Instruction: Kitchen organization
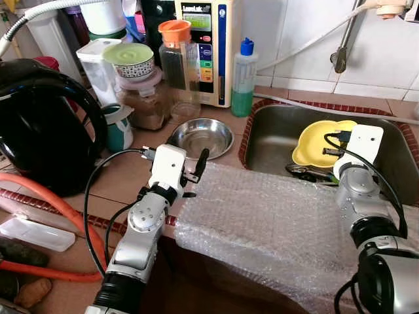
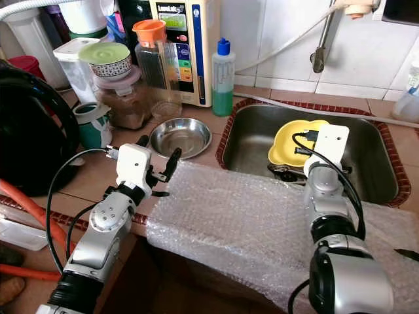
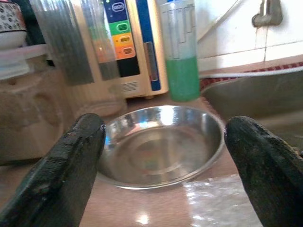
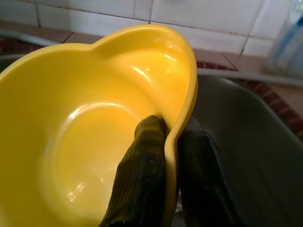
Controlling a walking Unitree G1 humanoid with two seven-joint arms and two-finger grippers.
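Right gripper (image 4: 173, 156) is pinching the rim of the yellow bowl (image 1: 314, 140) inside the sink (image 1: 275, 127). Left gripper (image 3: 161, 161), fingers spread, is hovering near the steel bowl (image 1: 201, 136) on the tabletop (image 1: 124, 176).

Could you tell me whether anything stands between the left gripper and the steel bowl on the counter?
Nothing visible does. The left gripper hovers open at the near edge of the steel bowl, and its wrist view shows bare counter between the fingers and the bowl. The bubble wrap lies off to the side.
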